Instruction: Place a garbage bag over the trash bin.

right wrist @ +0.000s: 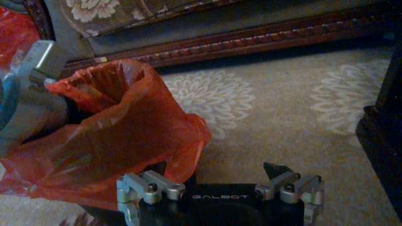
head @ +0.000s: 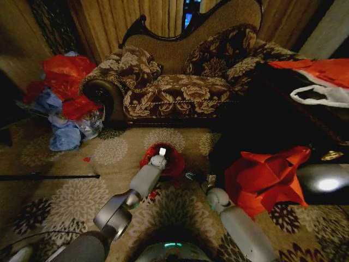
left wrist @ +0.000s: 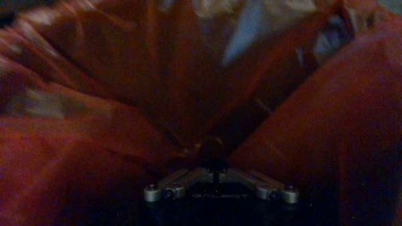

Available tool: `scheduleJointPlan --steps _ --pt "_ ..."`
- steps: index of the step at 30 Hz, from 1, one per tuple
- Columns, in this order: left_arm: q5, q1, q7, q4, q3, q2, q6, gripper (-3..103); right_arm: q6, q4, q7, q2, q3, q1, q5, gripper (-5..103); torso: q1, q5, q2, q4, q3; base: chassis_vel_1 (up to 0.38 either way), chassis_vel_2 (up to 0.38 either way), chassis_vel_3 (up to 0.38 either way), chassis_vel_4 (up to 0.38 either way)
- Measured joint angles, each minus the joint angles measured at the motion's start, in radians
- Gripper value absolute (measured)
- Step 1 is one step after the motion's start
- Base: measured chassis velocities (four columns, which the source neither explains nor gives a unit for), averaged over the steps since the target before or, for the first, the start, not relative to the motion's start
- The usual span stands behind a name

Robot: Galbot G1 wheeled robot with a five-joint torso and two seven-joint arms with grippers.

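Observation:
The red-orange garbage bag (head: pixel 173 164) stands on the carpet in front of the sofa with its mouth upward. My left gripper (head: pixel 162 153) reaches down into that mouth. In the left wrist view the bag's folds (left wrist: pixel 113 108) run together at the left gripper (left wrist: pixel 213 149), which is shut on the plastic. My right gripper (right wrist: pixel 220 170) is open, low beside the bag (right wrist: pixel 125 136); both fingertips are bare and in view. The trash bin is hidden under the bag.
The floral sofa (head: pixel 180 82) stands close behind. A black table (head: pixel 272 125) on the right holds more red bags (head: pixel 267 174) and a white bag (head: pixel 322 95). A heap of red and blue bags (head: pixel 65 103) lies at the left. A dark rod (head: pixel 49 176) lies on the carpet.

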Motion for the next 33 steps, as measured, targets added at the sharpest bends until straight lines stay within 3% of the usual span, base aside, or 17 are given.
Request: scheduleJointPlan --steps 3,6,8,11,19,33 --pt "0.017 -0.017 0.102 0.030 0.003 0.011 0.042 0 0.005 -0.009 -0.016 0.005 -0.003 0.004 -0.001 100 0.000 0.0001 0.000 0.0000 0.000 0.000 0.000 0.000 0.000" --pt "0.027 -0.020 0.133 0.034 -0.001 0.014 0.053 0 0.006 -0.014 -0.018 0.011 -0.009 0.009 -0.002 100 0.000 -0.0001 0.000 -0.0001 0.000 0.000 0.000 0.000 0.000" --pt "0.055 -0.022 0.208 0.032 -0.007 0.026 0.073 0 0.006 -0.020 -0.018 0.023 -0.017 0.015 -0.005 100 0.000 0.0000 0.000 -0.0001 0.000 0.000 0.000 0.000 0.000" --pt "0.064 -0.023 0.261 0.029 -0.008 0.039 0.077 0 0.007 -0.024 -0.017 0.035 -0.027 0.020 -0.011 100 0.000 0.0000 0.000 0.0001 0.000 0.000 0.000 0.000 0.000" --pt "0.038 -0.008 0.250 0.019 -0.008 0.047 0.054 0 0.007 -0.024 -0.007 0.046 -0.036 0.022 -0.016 100 0.000 0.0003 0.000 0.0001 0.000 0.000 0.000 0.000 0.000" --pt "0.085 0.000 0.213 0.045 0.026 0.027 -0.001 0 0.004 0.024 -0.002 0.012 -0.013 -0.012 -0.006 100 -0.001 0.0009 0.001 0.0008 -0.001 0.000 0.000 0.000 0.000"
